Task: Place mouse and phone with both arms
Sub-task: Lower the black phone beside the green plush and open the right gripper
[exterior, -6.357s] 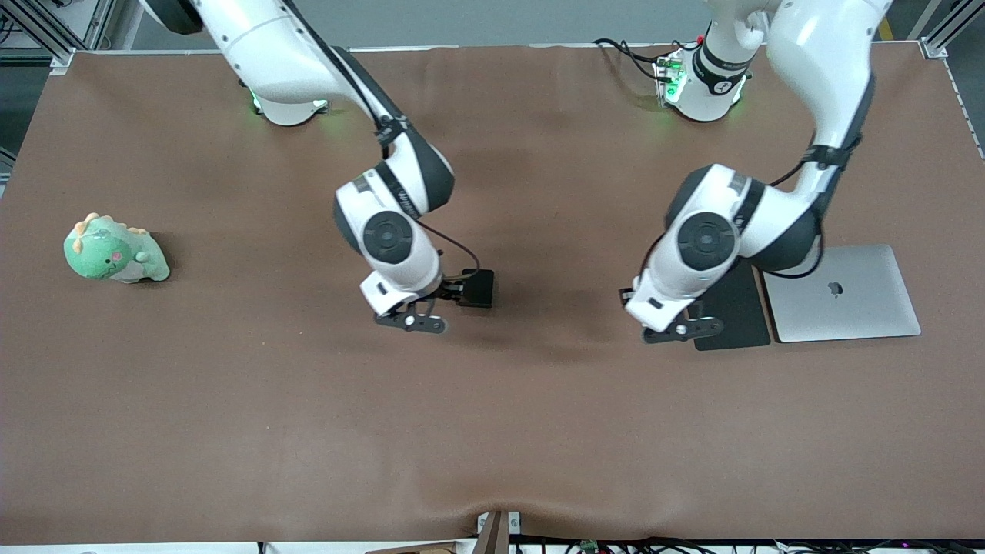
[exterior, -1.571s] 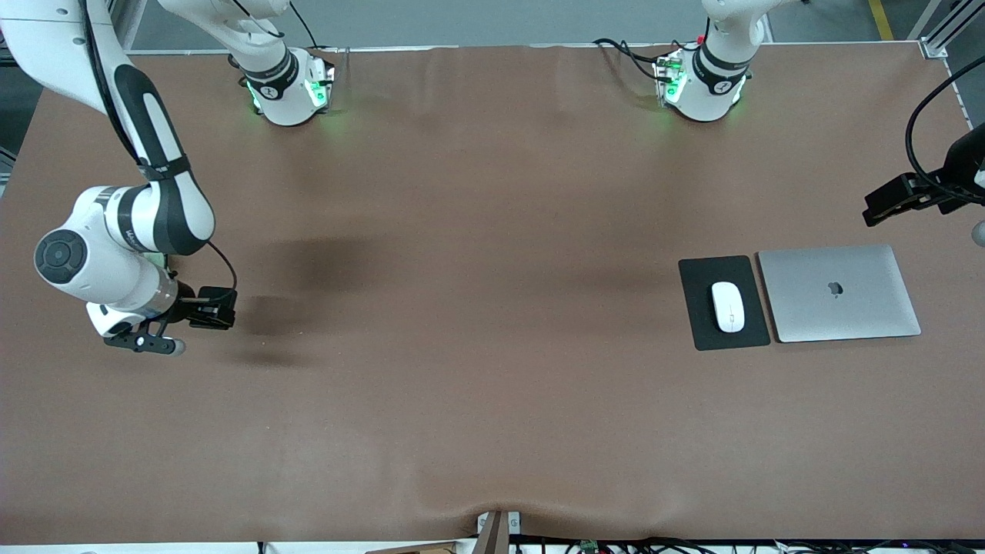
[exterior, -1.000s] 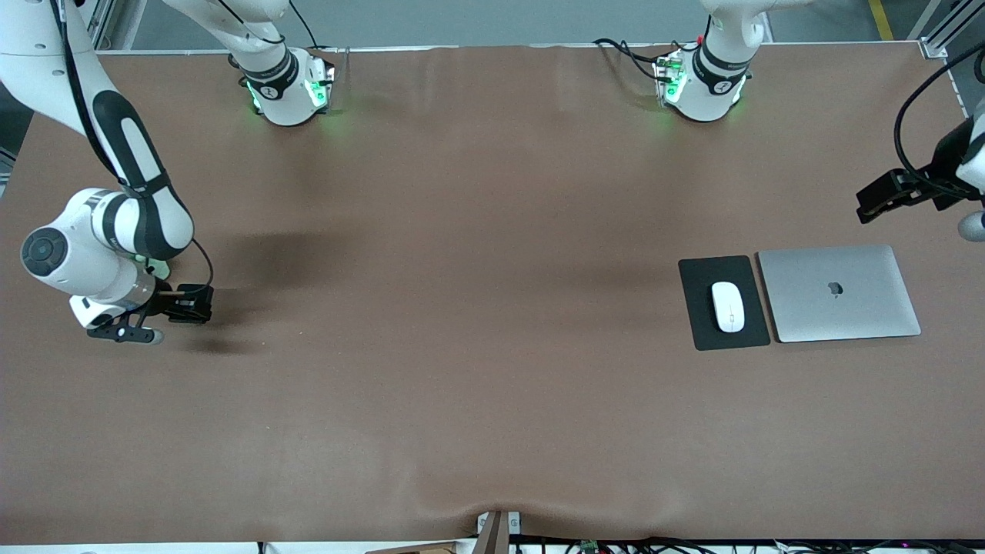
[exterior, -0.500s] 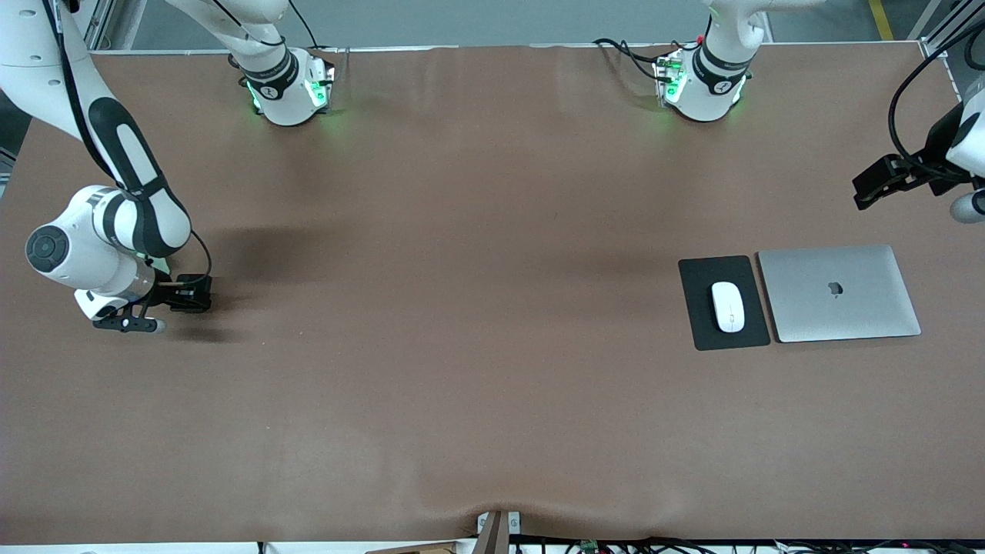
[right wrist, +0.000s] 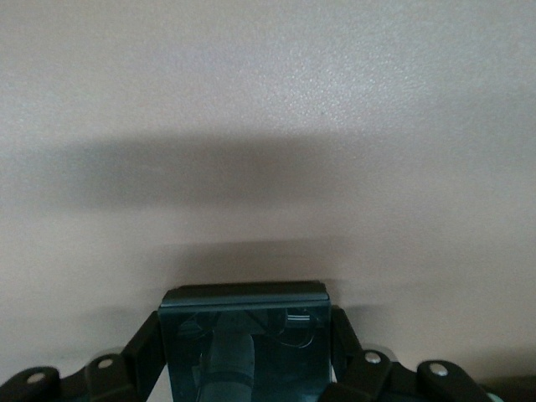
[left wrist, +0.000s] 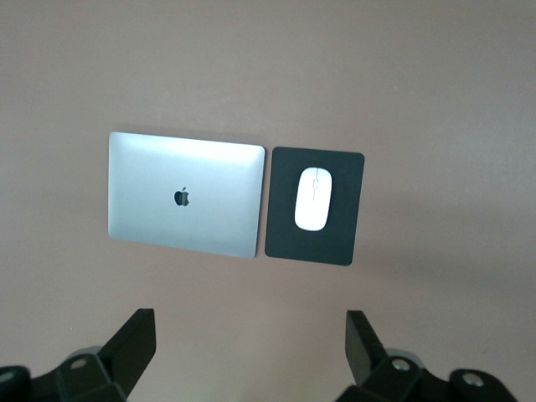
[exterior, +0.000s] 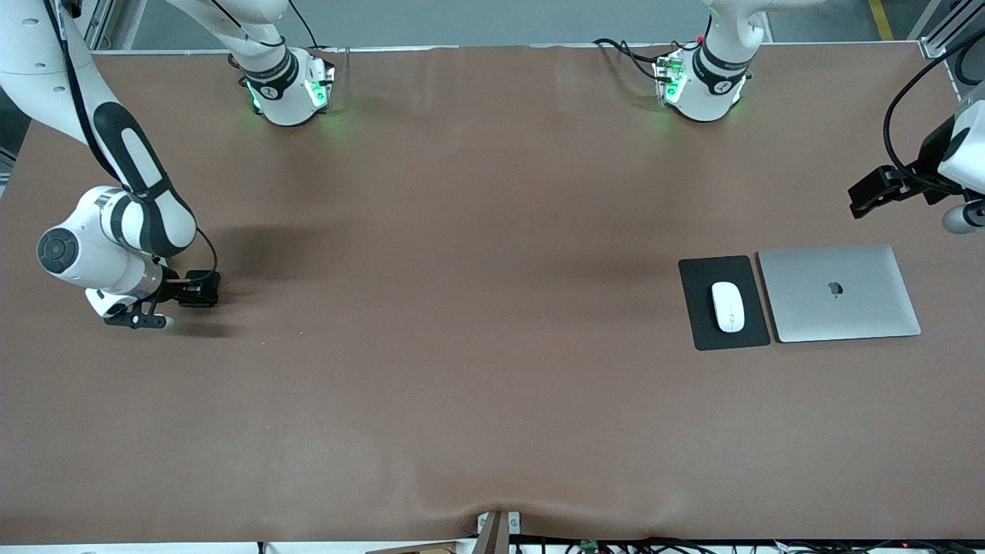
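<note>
The right gripper (exterior: pixel 158 296) clamps the phone (right wrist: pixel 244 339) over the table's (exterior: pixel 462 346) right-arm end. The mouse (exterior: pixel 727 306) lies on the mouse pad (exterior: pixel 702 335), long axis toward the bases. The left gripper (left wrist: pixel 247 352) hangs spread apart above the table's left-arm end.

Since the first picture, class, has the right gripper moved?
Yes. The right gripper, shut on the phone, has travelled from mid-table toward the right arm's end, away from the mouse pad.
</note>
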`<state>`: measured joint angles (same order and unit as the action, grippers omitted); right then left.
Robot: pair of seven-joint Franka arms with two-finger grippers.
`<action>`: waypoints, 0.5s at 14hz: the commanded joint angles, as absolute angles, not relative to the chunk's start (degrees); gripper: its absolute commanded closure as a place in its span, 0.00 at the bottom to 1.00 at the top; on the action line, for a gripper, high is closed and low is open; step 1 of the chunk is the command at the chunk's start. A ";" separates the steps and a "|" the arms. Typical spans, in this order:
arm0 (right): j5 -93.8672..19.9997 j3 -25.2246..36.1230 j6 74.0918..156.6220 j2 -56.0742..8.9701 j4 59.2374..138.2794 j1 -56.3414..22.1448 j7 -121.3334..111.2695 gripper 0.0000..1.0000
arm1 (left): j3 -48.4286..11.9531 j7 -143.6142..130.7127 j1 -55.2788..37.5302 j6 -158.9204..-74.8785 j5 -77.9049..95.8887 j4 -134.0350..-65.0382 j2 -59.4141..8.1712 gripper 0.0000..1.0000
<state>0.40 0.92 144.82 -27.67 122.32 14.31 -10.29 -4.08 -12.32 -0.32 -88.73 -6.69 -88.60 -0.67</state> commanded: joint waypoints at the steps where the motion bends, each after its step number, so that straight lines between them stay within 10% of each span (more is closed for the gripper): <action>1: 1.49 -0.26 144.15 -27.33 122.61 15.56 -10.02 0.00 | -3.78 -10.90 -0.09 -90.35 -5.98 -89.65 0.44 0.00; 7: 1.49 -0.62 129.93 -25.06 112.52 11.79 -9.84 0.00 | -3.78 -11.07 0.00 -90.97 -5.98 -91.14 0.53 0.00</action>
